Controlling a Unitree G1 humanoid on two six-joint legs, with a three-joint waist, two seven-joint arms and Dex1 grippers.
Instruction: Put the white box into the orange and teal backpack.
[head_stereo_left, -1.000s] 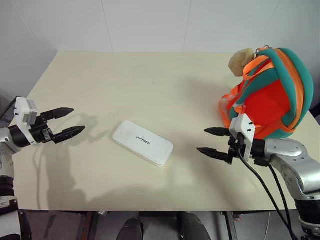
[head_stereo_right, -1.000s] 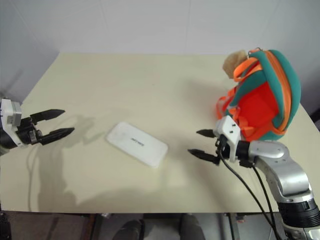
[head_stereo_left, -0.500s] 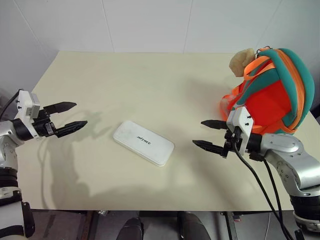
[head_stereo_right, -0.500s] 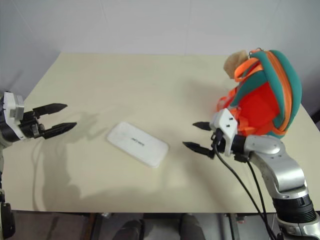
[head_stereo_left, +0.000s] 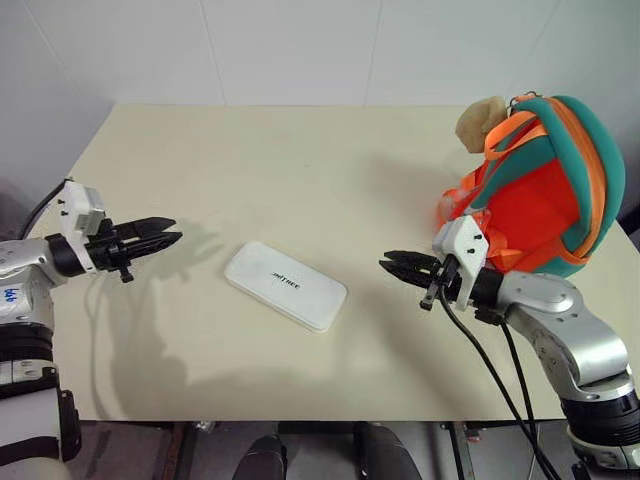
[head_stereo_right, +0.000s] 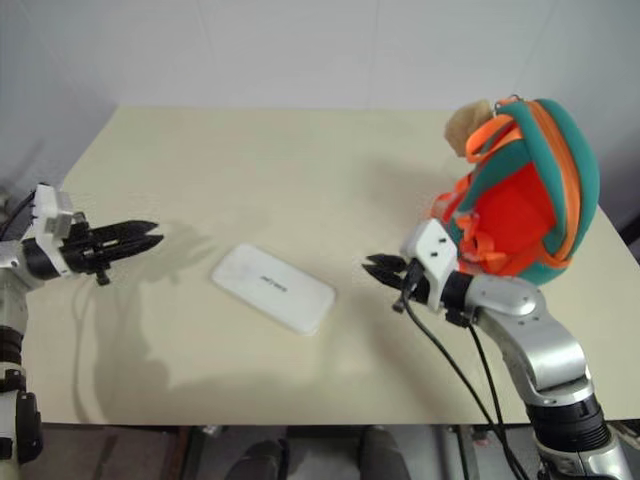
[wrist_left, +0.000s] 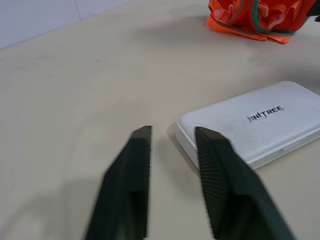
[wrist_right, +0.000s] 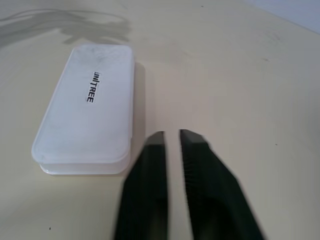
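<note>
white box flat mid-table, bare room all round | left tool nearly clenched, empty | right tool clenched, empty | your orange and teal backpack at right edge

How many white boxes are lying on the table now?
1. The white box lies flat near the table's middle, between the two grippers, apart from the orange and teal backpack.
</note>
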